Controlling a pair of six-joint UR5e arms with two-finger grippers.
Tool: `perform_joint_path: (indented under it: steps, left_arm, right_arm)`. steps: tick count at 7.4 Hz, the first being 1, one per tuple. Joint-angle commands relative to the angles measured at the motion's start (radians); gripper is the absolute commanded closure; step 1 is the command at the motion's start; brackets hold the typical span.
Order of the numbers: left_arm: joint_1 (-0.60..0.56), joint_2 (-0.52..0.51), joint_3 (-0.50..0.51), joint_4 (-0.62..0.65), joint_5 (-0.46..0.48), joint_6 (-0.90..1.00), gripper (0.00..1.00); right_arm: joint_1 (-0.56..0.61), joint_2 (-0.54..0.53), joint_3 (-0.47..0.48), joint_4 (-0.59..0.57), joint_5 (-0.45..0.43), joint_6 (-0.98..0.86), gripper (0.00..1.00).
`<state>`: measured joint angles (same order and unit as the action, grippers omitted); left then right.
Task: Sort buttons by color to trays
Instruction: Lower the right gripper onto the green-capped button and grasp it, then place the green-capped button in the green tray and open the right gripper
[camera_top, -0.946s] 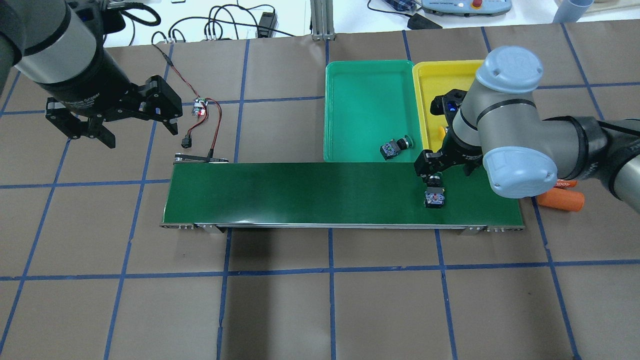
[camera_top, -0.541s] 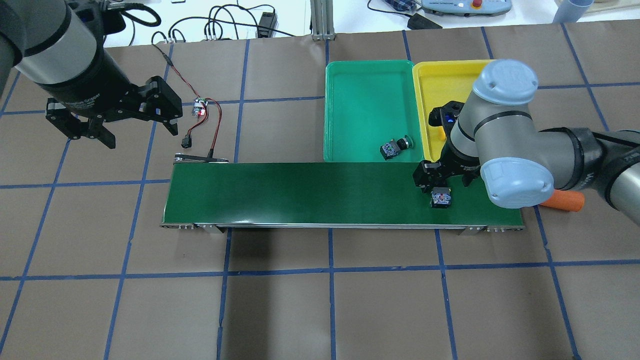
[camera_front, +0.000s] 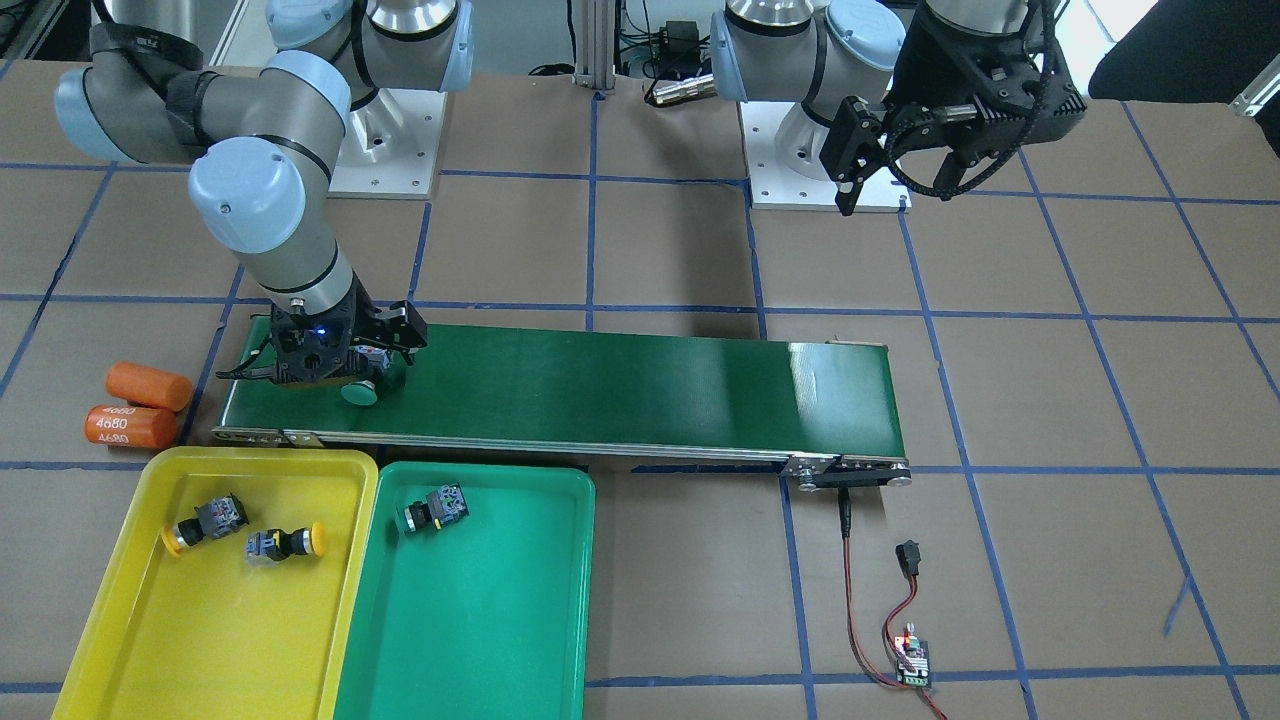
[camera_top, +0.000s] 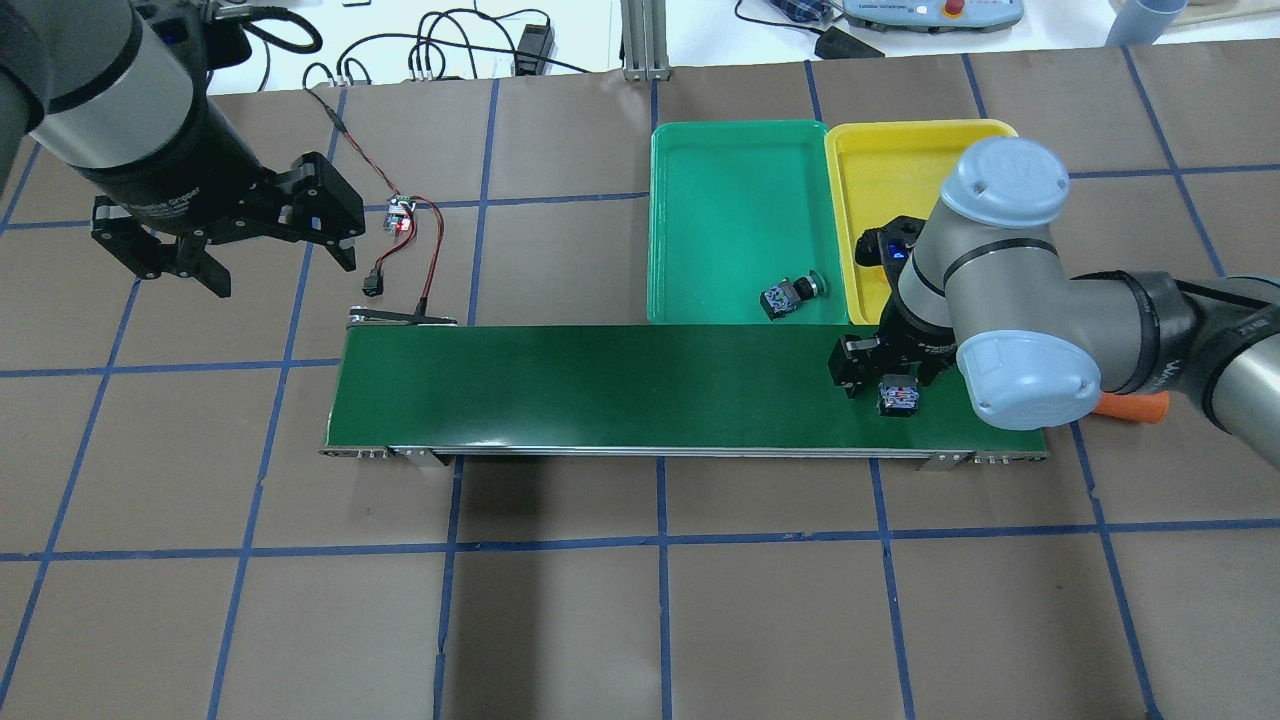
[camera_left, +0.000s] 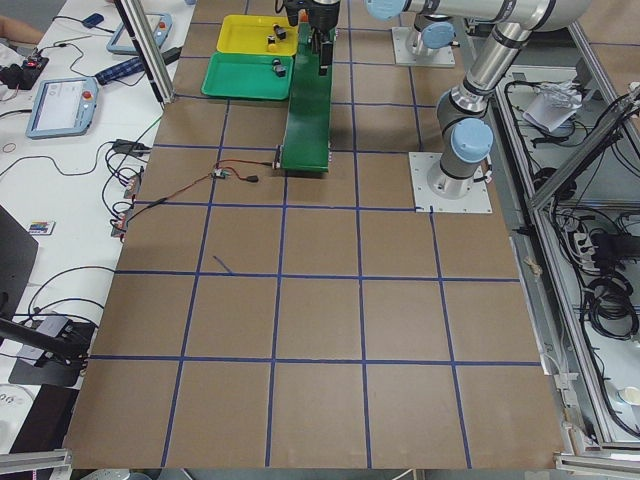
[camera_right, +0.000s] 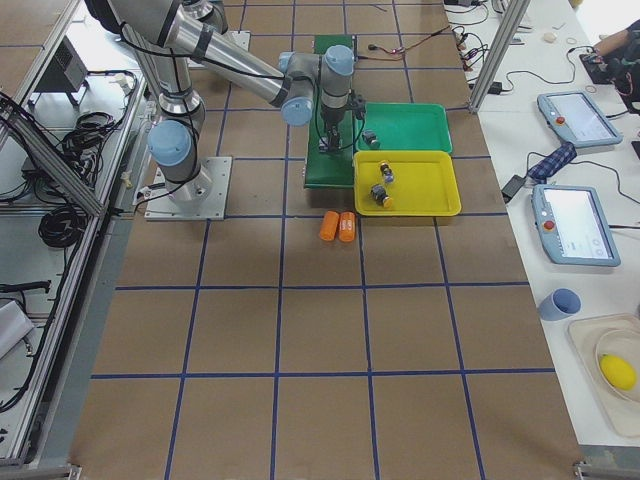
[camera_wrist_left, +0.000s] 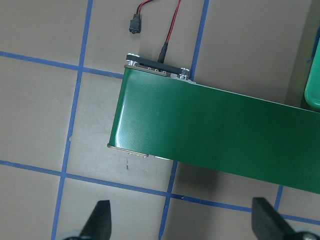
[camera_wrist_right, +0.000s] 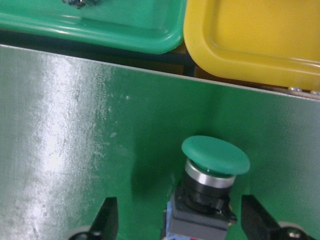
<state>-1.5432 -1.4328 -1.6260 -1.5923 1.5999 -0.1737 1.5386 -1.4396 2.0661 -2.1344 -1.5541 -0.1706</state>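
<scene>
A green-capped button (camera_wrist_right: 215, 156) lies on the dark-green conveyor belt (camera_top: 600, 385) near its right end; it also shows in the front view (camera_front: 358, 393) and overhead (camera_top: 898, 398). My right gripper (camera_wrist_right: 182, 221) is open, low over the belt, with a finger on each side of this button. Another green button (camera_front: 432, 510) lies in the green tray (camera_front: 480, 620). Two yellow buttons (camera_front: 205, 520) (camera_front: 285, 543) lie in the yellow tray (camera_front: 200, 640). My left gripper (camera_top: 280, 268) is open and empty, high beyond the belt's left end.
Two orange cylinders (camera_front: 140, 405), one printed "4680", lie beside the belt's right end. A small circuit board (camera_top: 402, 215) with red and black wires (camera_top: 435, 255) lies beyond the belt's far edge, near its left end. The trays stand side by side against the belt's far edge.
The green-capped button has moved to the right along the belt. My right gripper has moved with it, toward the near side, and now straddles it. The left arm has not moved.
</scene>
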Motion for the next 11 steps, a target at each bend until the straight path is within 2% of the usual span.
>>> perform_joint_path:
  steps: [1,2,5,6,8,10,11]
  left_arm:
    - [0.000,0.000,0.000,0.000,0.000,-0.001,0.00]
    - [0.000,0.000,0.000,0.000,0.000,-0.001,0.00]
    - [0.000,0.000,0.000,0.000,0.000,0.002,0.00]
    - [0.000,0.000,0.000,0.000,0.000,0.002,0.00]
    - [0.000,0.000,-0.002,0.000,0.000,0.007,0.00]
    - [0.000,0.000,-0.003,0.000,0.000,0.005,0.00]
    - [0.001,0.000,-0.002,0.002,0.000,0.007,0.00]
  right_arm:
    - [0.000,0.005,0.002,0.002,-0.021,-0.001,0.68]
    - [0.000,0.007,0.000,0.002,-0.023,-0.003,0.76]
    - [0.002,0.007,-0.041,-0.009,-0.038,0.005,0.77]
    - [0.002,0.036,-0.119,0.005,-0.040,0.006,0.76]
    - [0.012,0.179,-0.290,0.013,-0.023,0.005,0.70]
    - [0.142,0.316,-0.481,0.005,-0.035,0.118,0.63]
    - [0.205,0.370,-0.535,0.004,-0.056,0.185,0.61]
